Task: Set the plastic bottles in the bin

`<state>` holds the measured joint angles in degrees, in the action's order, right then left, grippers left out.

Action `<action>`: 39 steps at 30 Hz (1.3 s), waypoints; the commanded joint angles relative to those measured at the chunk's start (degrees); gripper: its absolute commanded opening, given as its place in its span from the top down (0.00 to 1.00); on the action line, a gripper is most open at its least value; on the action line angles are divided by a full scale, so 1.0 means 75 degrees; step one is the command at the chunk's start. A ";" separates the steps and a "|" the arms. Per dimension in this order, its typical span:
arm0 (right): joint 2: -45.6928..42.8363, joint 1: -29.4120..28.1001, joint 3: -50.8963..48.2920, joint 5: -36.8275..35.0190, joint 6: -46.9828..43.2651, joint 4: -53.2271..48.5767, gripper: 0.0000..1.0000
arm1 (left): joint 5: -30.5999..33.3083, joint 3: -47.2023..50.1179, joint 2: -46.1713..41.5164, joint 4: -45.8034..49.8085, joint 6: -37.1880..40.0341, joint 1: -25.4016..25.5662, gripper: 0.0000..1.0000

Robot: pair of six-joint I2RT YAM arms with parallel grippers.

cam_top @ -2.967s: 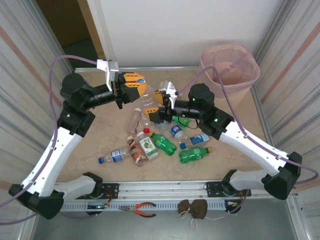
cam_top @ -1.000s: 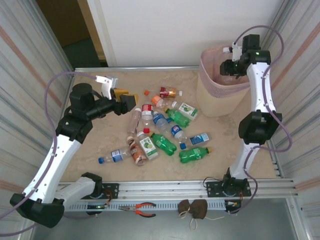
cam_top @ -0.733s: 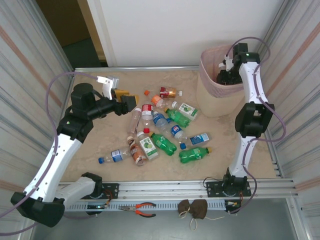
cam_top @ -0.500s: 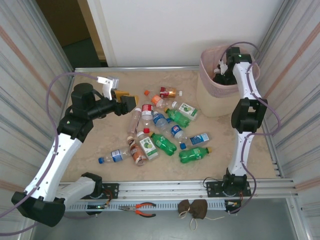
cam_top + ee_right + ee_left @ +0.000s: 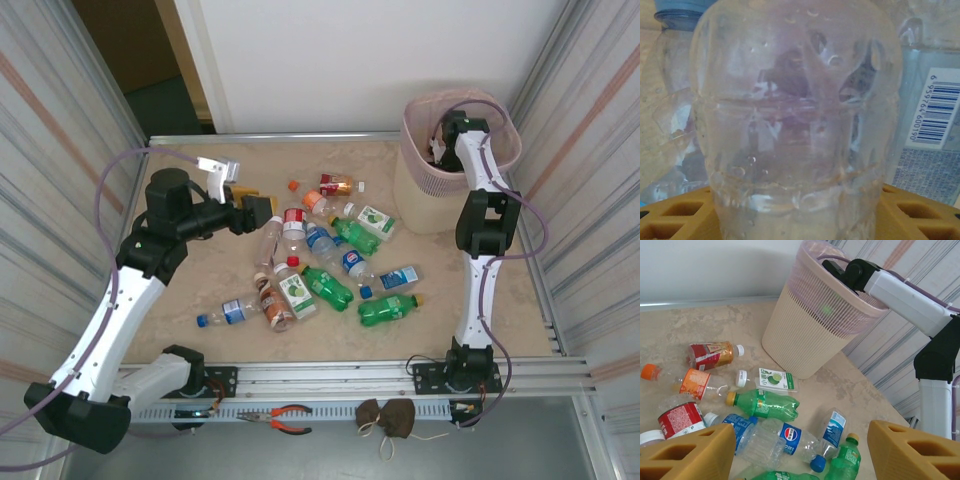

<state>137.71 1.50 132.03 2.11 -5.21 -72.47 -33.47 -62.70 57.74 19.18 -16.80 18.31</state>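
Observation:
Several plastic bottles (image 5: pixel 320 250) lie scattered on the tabletop, among them a green one (image 5: pixel 388 308) and a clear Pepsi one (image 5: pixel 775 437). The pale pink latticed bin (image 5: pixel 412 120) stands at the back right and also shows in the left wrist view (image 5: pixel 815 325). My right gripper (image 5: pixel 441 150) reaches down inside the bin, its yellow fingers (image 5: pixel 675 215) on either side of a clear dented bottle (image 5: pixel 795 125). Behind it lie a blue-capped bottle (image 5: pixel 680 15) and one with a barcode label (image 5: pixel 935 110). My left gripper (image 5: pixel 255 210) hovers open and empty over the left of the pile (image 5: pixel 800 450).
Striped walls close in both sides of the table. A metal rail runs along the near edge, with orange-handled pliers (image 5: pixel 285 418) and a brown pouch (image 5: pixel 390 418) in front of it. Bare tabletop lies at the left and the near right.
The right arm carried the clear bottle from the pile to the bin and over the last second dipped down inside it. The left arm has come down and opened its gripper wider.

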 commanded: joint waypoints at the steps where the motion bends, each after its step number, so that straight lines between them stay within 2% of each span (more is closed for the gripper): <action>1: 0.0406 -0.0033 0.0147 -0.0069 -0.0049 -0.0073 0.36 | -0.0217 0.0088 -0.0087 0.0163 0.0025 -0.0068 0.30; 12: -0.0796 -0.0058 0.0243 -0.0086 0.0088 -0.0111 0.19 | -0.0130 0.0005 -0.0122 0.0746 0.0440 -0.0070 0.30; 23: -0.2128 -0.0051 0.0390 -0.0070 0.0189 -0.0075 0.18 | 0.0450 -0.0634 0.0059 0.2821 0.2363 -0.0069 0.29; 27: -0.2563 -0.0065 0.0405 -0.0049 0.0231 -0.0041 0.18 | 0.0636 -0.0621 0.0152 0.3285 0.2744 -0.0068 0.29; 31: -0.2983 -0.0105 0.0386 0.0010 0.0267 -0.0023 0.18 | 0.0918 -0.0406 0.0177 0.3264 0.2253 -0.0066 0.31; 39: -0.3880 -0.0256 0.0072 -0.0070 0.0296 0.0133 0.18 | 0.1627 0.0074 0.0053 0.2931 -0.0398 -0.0126 0.29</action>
<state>112.73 0.32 133.36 1.69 -4.54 -71.92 -23.97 -63.05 58.94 41.76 -10.61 18.11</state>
